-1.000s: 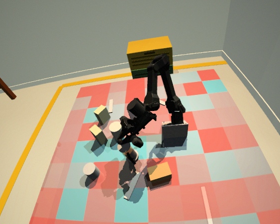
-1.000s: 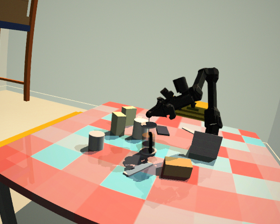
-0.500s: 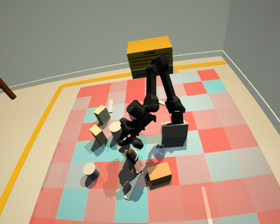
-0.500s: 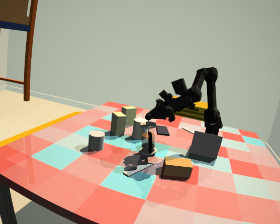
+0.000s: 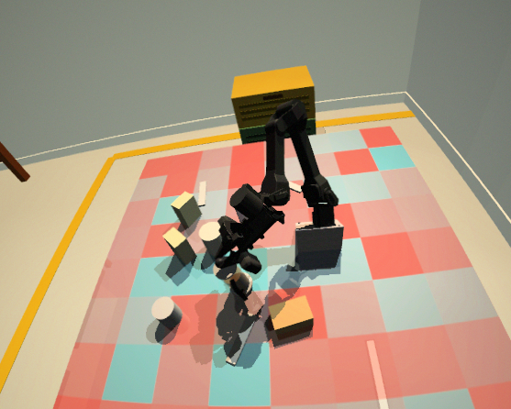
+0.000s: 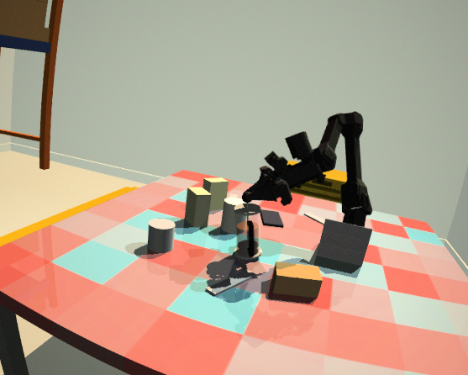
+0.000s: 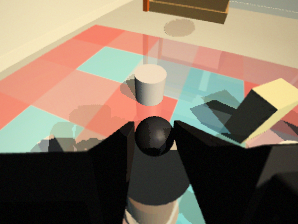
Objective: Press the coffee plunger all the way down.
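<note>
The gripper (image 7: pixel 154 136) pinches the black knob (image 7: pixel 155 135) just above the upright coffee press (image 6: pixel 249 230); a grey cylinder (image 6: pixel 161 235) stands nearby.

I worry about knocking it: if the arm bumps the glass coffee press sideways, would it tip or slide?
The coffee press is tall on a narrow base, so it probably tips easily. The glossy table suggests it may also slide. The gripper on its round knob gives sideways pushes leverage.

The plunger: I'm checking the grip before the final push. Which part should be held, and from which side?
Hold the round black knob at the top of the plunger, coming from above with a finger on each side. The end effector is already shut on it that way. The press stands upright, so a straight downward push is least likely to tip it.
</note>
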Motion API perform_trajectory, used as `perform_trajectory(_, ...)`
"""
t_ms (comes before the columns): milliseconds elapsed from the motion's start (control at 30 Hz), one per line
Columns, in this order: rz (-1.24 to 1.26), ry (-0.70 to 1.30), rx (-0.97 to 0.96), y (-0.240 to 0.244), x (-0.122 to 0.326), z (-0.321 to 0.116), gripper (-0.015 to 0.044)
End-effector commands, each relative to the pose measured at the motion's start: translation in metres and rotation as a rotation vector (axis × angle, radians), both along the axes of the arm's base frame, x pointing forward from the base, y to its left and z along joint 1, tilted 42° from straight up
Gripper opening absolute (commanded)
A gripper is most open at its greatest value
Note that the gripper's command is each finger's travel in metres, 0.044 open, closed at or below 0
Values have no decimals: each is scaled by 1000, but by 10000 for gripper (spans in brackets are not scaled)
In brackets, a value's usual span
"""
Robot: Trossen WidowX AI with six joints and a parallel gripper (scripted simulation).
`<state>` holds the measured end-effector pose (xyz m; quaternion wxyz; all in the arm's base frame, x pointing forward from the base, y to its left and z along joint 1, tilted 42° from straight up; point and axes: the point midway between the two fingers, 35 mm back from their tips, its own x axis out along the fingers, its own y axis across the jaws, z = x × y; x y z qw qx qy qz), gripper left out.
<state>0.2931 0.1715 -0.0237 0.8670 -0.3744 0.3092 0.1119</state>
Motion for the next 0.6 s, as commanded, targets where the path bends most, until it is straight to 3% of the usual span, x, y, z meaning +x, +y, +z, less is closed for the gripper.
perform_trajectory(0, -5, 13, -17, -4, 0, -4, 118)
perform_trajectory(533, -1, 1, -3, 0, 1, -1, 118)
perform_trajectory(567, -1, 1, -3, 0, 1, -1, 144)
